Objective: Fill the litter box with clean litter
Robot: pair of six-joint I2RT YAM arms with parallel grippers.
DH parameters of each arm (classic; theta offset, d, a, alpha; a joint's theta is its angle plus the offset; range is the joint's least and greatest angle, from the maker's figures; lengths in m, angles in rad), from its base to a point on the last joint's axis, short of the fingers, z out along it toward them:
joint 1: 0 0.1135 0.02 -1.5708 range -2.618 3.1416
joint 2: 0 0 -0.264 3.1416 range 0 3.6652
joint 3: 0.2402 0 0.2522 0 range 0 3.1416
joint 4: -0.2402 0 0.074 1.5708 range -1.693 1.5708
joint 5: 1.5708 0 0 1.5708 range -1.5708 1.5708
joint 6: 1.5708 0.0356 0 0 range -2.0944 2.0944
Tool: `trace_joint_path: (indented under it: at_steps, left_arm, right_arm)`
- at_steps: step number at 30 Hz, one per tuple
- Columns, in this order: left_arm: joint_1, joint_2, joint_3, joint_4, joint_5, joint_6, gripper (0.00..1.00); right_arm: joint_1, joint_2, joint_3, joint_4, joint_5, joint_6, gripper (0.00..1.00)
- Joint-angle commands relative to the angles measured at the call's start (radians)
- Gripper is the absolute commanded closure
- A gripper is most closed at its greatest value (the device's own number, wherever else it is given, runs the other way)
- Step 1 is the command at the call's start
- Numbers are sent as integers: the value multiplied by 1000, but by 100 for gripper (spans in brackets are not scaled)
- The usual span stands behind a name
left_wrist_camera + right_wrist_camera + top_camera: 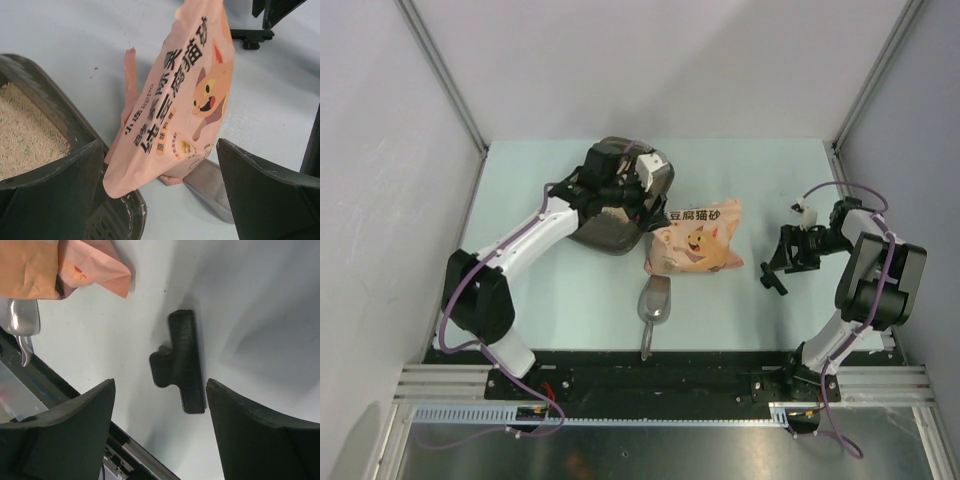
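The dark litter box lies at the back left of the table, mostly under my left arm. In the left wrist view its rim shows, with pale beige clean litter inside. A salmon-pink cat bag lies right of the box, one corner resting over the box's rim. My left gripper hovers over the box's right end, open, jaws wide on either side of the bag's corner without touching it. My right gripper is open above a black clip lying on the table.
A grey metal scoop lies in front of the bag, handle toward the near edge; the right wrist view catches it beside the bag's corner. The black base rail runs along the near edge.
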Motion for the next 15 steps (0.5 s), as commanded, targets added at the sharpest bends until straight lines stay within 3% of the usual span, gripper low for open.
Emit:
trace_joint_path:
  at_steps: [1, 6, 8, 15]
  left_arm:
    - [45, -32, -18, 10, -7, -77, 0]
    - [129, 8, 17, 10, 11, -245, 0]
    - [176, 34, 20, 12, 49, -362, 0]
    - [226, 91, -6, 18, 148, -519, 0]
  right_arm:
    - [-8, -67, 50, 18, -19, -15, 21]
    - [70, -193, 97, 64, -139, 19, 20]
    - [159, -228, 129, 105, -156, 60, 18]
    - [328, -190, 208, 339, -200, 386, 14]
